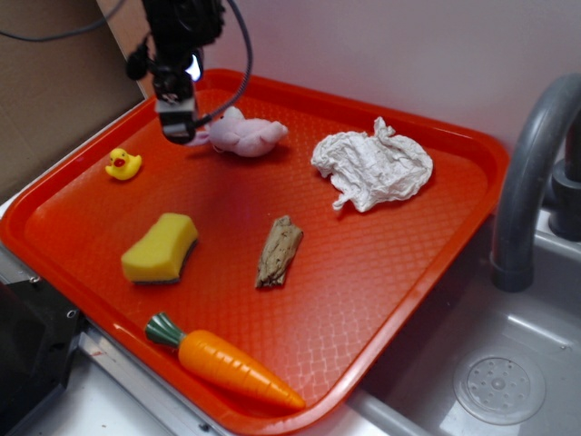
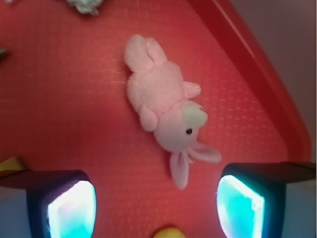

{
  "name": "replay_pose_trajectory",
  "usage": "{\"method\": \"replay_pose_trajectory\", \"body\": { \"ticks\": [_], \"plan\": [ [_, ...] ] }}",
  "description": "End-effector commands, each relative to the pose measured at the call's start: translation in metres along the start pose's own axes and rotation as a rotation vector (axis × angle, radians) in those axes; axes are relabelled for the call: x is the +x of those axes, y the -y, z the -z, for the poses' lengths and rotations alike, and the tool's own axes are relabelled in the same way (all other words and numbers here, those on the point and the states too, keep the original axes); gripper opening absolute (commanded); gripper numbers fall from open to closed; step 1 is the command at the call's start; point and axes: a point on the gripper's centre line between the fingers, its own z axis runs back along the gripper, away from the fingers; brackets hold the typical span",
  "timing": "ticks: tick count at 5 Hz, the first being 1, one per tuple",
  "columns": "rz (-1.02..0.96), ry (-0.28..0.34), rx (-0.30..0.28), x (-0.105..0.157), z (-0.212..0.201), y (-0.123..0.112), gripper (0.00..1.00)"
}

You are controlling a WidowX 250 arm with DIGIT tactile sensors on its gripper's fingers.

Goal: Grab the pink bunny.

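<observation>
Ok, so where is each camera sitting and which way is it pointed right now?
Exterior: off the tray's near side, raised, looking down across it toward the wall; the arm and gripper show top left, beside the pink bunny.
Wrist: on the arm, looking straight down at the bunny; both open fingertips frame the bottom.
Shared: bunny, red tray, gripper, a sliver of the yellow duck.

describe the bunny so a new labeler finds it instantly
On the orange tray, look at the far edge, just right of the gripper. The bunny lies there on its side, left of the crumpled paper. It is the only pale pink plush with floppy ears.
</observation>
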Motion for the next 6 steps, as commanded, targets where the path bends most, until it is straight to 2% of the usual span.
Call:
{"method": "replay_pose_trajectory", "body": {
  "ticks": [1, 2, 3, 4, 5, 6],
  "plan": [
    [0.033, -0.004, -0.01, 0.021, 0.031, -0.013, 1.0],
    [0.036, 0.022, -0.076, 0.021, 0.055, -0.001, 0.93],
    [-0.043, 0.146, -0.135, 0.019, 0.066, 0.007, 0.0],
    [-0.14, 0.185, -0.146, 0.015, 0.065, 0.01, 0.0],
    [-0.398, 0.221, -0.109, 0.002, 0.026, 0.017, 0.0],
    [-0.651, 0.219, -0.085, -0.002, -0.019, 0.026, 0.0]
  ]
}}
